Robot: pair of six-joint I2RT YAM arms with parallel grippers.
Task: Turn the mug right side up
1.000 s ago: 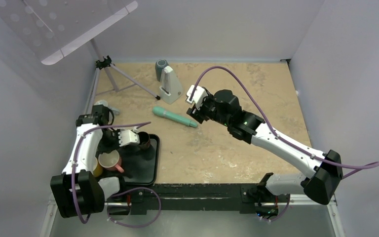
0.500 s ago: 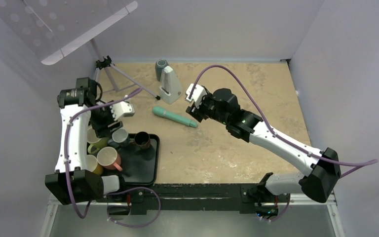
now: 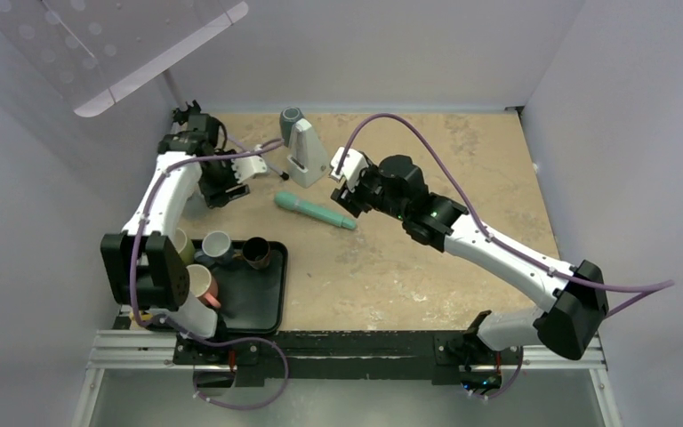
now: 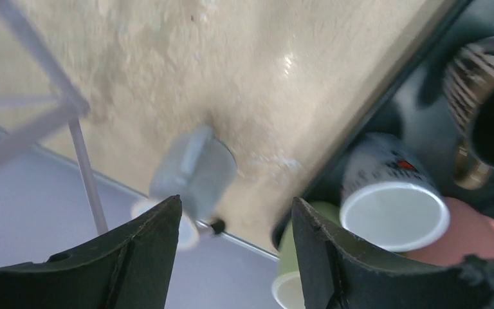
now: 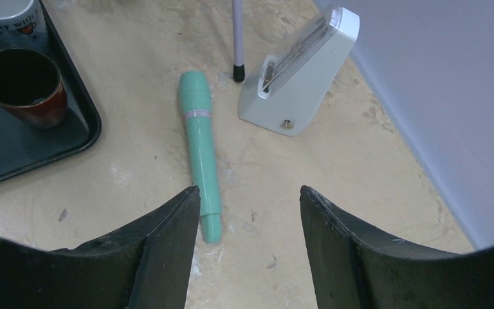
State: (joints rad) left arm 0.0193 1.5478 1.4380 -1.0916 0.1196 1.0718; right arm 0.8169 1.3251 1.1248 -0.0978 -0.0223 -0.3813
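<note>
Left claw [image 4: 235, 206] released above the grey mug [image 4: 196, 172] mid-frame on the worktop [image 4: 167, 64]; right claw [image 5: 249, 193] released above the green stick [image 5: 201, 151]

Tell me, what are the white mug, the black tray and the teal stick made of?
The white mug looks like glazed ceramic: smooth, with a thick rim. The black tray seems matte plastic, maybe painted metal; it barely shines. The teal stick looks like smooth plastic, evenly coloured with one thin pale band.
</note>
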